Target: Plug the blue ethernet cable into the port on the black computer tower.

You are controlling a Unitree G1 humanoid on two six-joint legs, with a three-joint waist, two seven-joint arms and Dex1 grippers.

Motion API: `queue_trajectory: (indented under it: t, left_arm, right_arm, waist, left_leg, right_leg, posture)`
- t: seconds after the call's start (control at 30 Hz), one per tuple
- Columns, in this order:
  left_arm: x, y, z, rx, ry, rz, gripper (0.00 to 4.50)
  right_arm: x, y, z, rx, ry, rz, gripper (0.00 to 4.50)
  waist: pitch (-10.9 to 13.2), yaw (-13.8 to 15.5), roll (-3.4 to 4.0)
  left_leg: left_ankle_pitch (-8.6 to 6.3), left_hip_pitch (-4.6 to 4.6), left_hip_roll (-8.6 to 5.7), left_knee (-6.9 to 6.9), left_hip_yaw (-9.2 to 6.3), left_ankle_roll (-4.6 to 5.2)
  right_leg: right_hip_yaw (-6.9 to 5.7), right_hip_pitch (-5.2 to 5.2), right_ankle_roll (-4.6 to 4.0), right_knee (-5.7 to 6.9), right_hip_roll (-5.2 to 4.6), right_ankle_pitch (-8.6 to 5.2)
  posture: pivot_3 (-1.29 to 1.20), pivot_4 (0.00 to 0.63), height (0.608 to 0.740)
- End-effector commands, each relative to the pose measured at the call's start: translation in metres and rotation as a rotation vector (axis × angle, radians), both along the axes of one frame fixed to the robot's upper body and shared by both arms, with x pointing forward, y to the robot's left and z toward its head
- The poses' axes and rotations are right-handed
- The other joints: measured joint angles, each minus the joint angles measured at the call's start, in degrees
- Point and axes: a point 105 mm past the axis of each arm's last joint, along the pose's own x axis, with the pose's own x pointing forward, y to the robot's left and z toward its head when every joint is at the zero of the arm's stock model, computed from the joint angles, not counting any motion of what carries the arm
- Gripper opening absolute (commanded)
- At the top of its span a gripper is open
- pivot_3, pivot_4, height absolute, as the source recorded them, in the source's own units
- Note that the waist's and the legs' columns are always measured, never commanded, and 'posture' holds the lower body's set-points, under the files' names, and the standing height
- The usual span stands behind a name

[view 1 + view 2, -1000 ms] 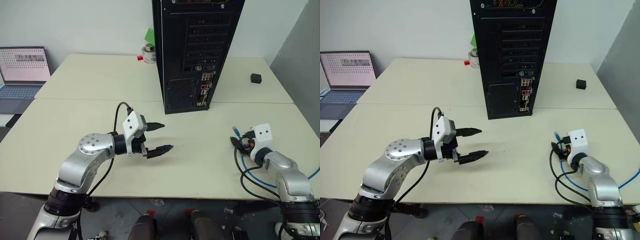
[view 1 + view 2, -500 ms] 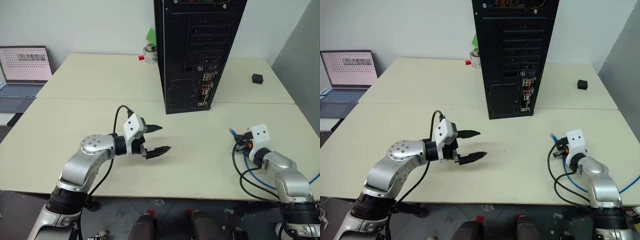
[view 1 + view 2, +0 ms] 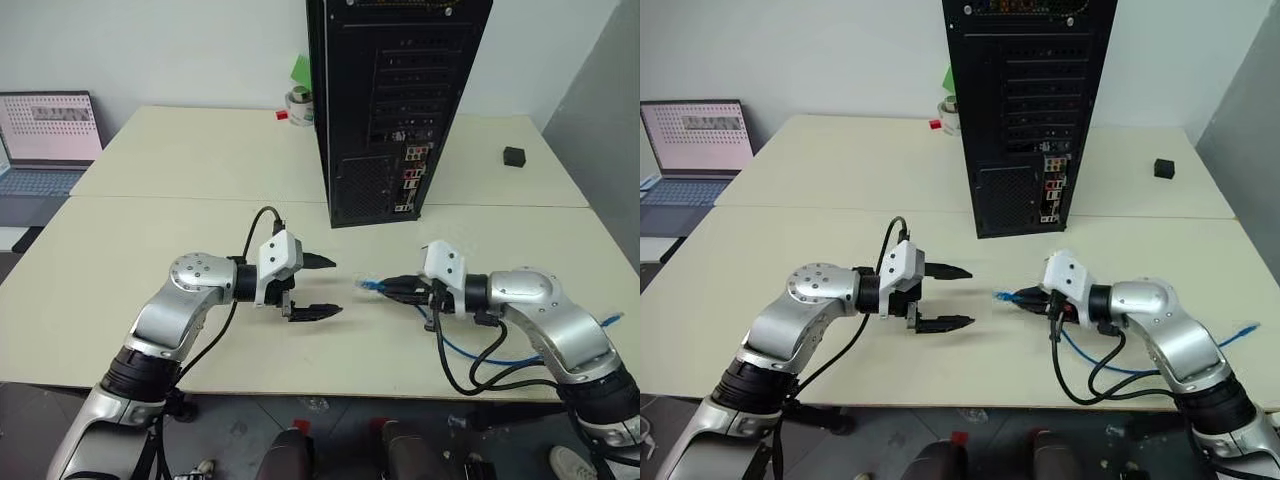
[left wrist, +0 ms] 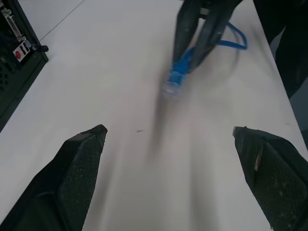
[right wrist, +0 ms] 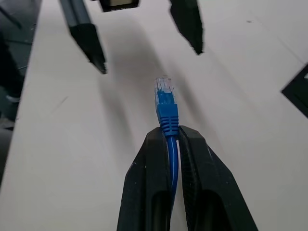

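1. Two claws face each other over the front half of the counter [image 3: 150,230], tips apart, above bare surface.
2. Right claw [image 3: 392,289] is clenched on the blue ethernet cable [image 5: 166,103], pinching it just behind the plug, which sticks out past the fingertips toward the other claw.
3. Left claw [image 3: 322,287] is spread wide and grips nothing; its two black fingers [image 4: 79,163] stand well apart, and the plug hangs in the air beyond the gap between them, near but not touching.
4. Behind the right claw the blue cord loops on the counter toward the front right corner, mixed with thicker black cables.
5. Black computer tower [image 3: 395,100] stands upright on the far half of the counter, rear toward us, its column of coloured ports low on the back panel; the plug is well apart from it.
6. Small black cube [image 3: 513,156] lies near the far right edge.
7. Laptop [image 3: 45,140] sits open on another surface off the left edge.
8. Tape roll [image 3: 297,107] rests just left of the tower.
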Motion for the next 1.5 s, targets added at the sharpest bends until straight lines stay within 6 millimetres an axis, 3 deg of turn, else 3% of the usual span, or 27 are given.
queue_trajectory:
  t: [0.03,0.3,0.67,0.97,1.17,1.23,1.5]
  left_arm:
    - [-0.001,-0.008,0.007,-0.001,-0.049,-0.044,4.5]
    - [-0.011,-0.014,0.006,0.003,-0.022,-0.113,4.5]
    - [-0.013,-0.016,-0.001,0.024,-0.004,-0.135,2.46]
    - [-0.013,-0.015,-0.005,0.036,-0.011,-0.135,0.45]
    - [-0.011,-0.014,-0.007,0.046,-0.03,-0.128,0.27]
    - [-0.011,-0.013,-0.008,0.051,-0.042,-0.131,0.27]
    - [-0.014,-0.013,-0.011,0.062,-0.139,-0.162,0.27]
  right_arm:
    - [-0.004,0.009,0.01,-0.019,-0.038,0.069,0.02]
    - [-0.002,0.015,0.01,-0.046,-0.052,0.1,0.02]
    - [-0.002,0.021,0.011,-0.061,-0.079,0.115,0.02]
    - [-0.003,0.025,0.014,-0.058,-0.083,0.121,0.01]
    - [-0.006,0.026,0.014,-0.064,-0.066,0.135,0.01]
    - [-0.006,0.025,0.013,-0.084,-0.068,0.141,0.72]
    - [0.002,0.005,0.028,-0.075,-0.063,0.096,2.5]
  waist:
    - [0.0,0.01,0.0]
    - [0.0,-0.02,0.0]
    - [0.0,-0.02,0.0]
    - [0.0,-0.01,0.0]
    - [0.0,-0.01,0.0]
    - [0.0,-0.01,0.0]
    - [0.0,0.05,0.0]
  left_leg:
    - [0.0,0.0,0.0,0.0,-0.03,0.0]
    - [0.0,0.0,0.01,0.01,-0.18,0.0]
    - [0.0,-0.01,0.0,0.01,-0.19,0.0]
    - [0.0,-0.01,0.0,0.02,-0.2,0.0]
    - [0.0,-0.02,-0.01,0.02,-0.21,0.0]
    - [0.0,-0.01,-0.01,0.02,-0.21,0.0]
    - [0.0,-0.02,-0.02,0.03,-0.21,0.0]
  right_leg:
    - [0.0,0.0,0.0,0.01,0.0,0.0]
    - [-0.05,0.0,0.0,0.02,0.0,0.0]
    - [-0.06,0.0,-0.01,0.02,-0.01,0.0]
    - [-0.07,0.0,-0.01,0.02,-0.01,0.0]
    - [-0.07,0.0,-0.01,0.02,-0.01,0.0]
    - [-0.07,0.0,-0.01,0.02,-0.01,0.0]
    - [-0.08,0.0,-0.01,0.02,-0.04,0.0]
  posture:
    - [0.0,0.15,0.74]
    - [0.0,0.15,0.74]
    - [0.0,0.15,0.74]
    - [0.0,0.15,0.74]
    - [0.0,0.15,0.74]
    - [0.0,0.15,0.74]
    - [0.0,0.15,0.74]
